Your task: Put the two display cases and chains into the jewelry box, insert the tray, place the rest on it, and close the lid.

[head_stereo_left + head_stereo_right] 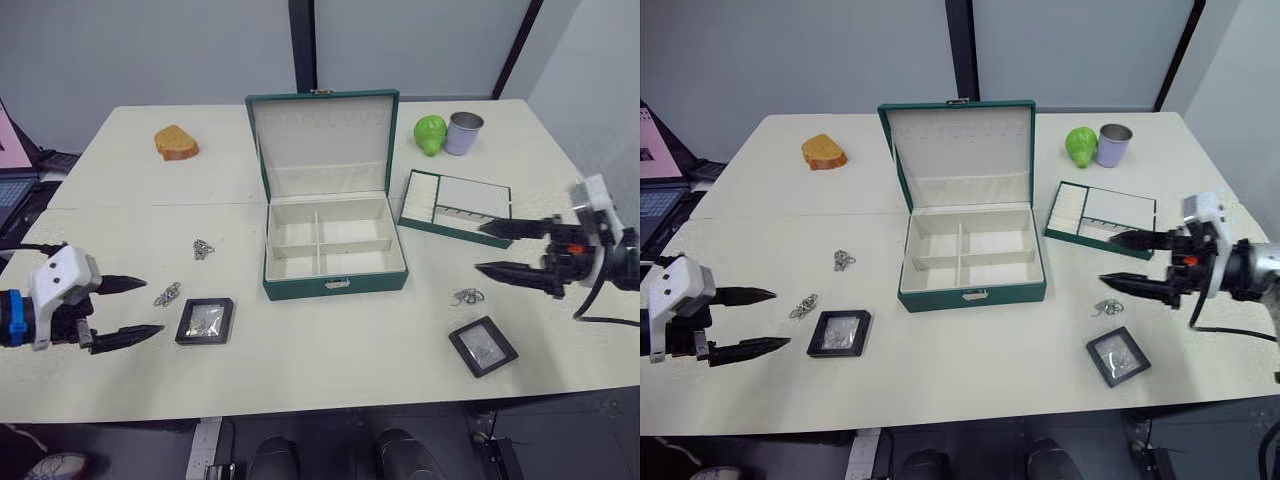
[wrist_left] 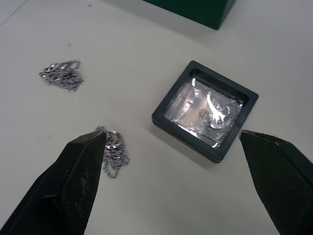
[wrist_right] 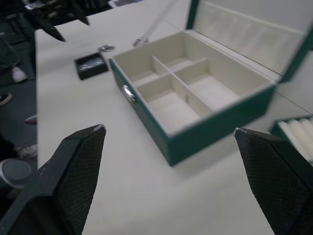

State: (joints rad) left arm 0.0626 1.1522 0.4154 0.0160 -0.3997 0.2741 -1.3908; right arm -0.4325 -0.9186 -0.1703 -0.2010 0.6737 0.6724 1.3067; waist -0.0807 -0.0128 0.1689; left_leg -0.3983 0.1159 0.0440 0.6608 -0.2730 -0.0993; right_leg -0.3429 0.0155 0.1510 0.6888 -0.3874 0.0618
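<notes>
The dark green rectangular jewelry box sits mid-surface, its cream-lined lid upright, compartments bare. The left gripper spreads its fingers beside a square black display case and a silver chain clump. The right gripper gapes near the shallow green tray. No legible writing.

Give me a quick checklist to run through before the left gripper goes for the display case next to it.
1. Left gripper open, nothing held: ok.
2. Small square black display case with clear top lies flat on the white table, ahead of the fingers: ok.
3. Clump of thin silver chain close beside one left fingertip, may get snagged: not ok.
4. Dark green jewelry box has its lid up, cream compartments empty: ok.
5. Right gripper open, away from the box: ok.
</notes>
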